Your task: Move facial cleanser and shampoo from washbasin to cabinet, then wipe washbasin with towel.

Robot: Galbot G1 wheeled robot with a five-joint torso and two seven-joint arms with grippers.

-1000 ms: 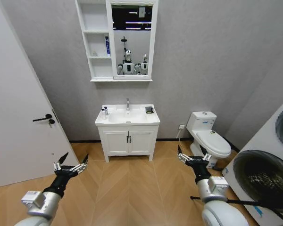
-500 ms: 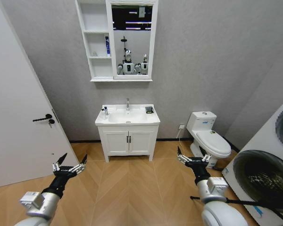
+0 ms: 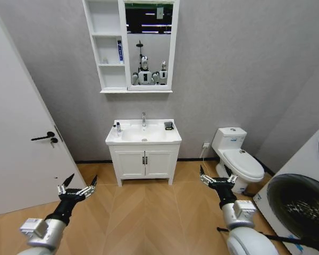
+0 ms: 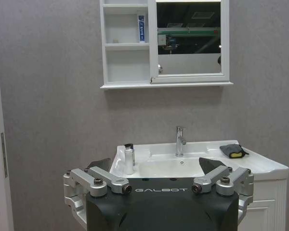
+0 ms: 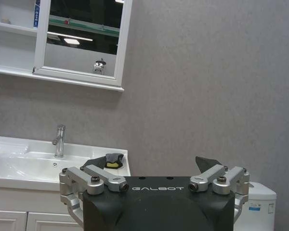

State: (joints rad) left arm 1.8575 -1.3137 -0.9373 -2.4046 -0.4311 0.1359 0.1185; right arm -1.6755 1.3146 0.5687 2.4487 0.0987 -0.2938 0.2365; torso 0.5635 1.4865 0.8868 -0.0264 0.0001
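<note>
The white washbasin stands against the far wall with its chrome tap. A small pale bottle with a dark cap stands on its left rim, also seen from the left wrist. The dark grey towel lies on the right rim. Above hangs the cabinet beside a mirror; a blue and white tube stands on its middle shelf. My left gripper and right gripper hover open and empty over the floor, well short of the washbasin.
A white door is on the left. To the right are a toilet and a washing machine. A two-door vanity carries the basin. Open wooden floor lies between me and it.
The whole head view has shifted a little, so the camera moved: the door and washing machine sit farther toward the edges. Both grippers keep their open pose.
</note>
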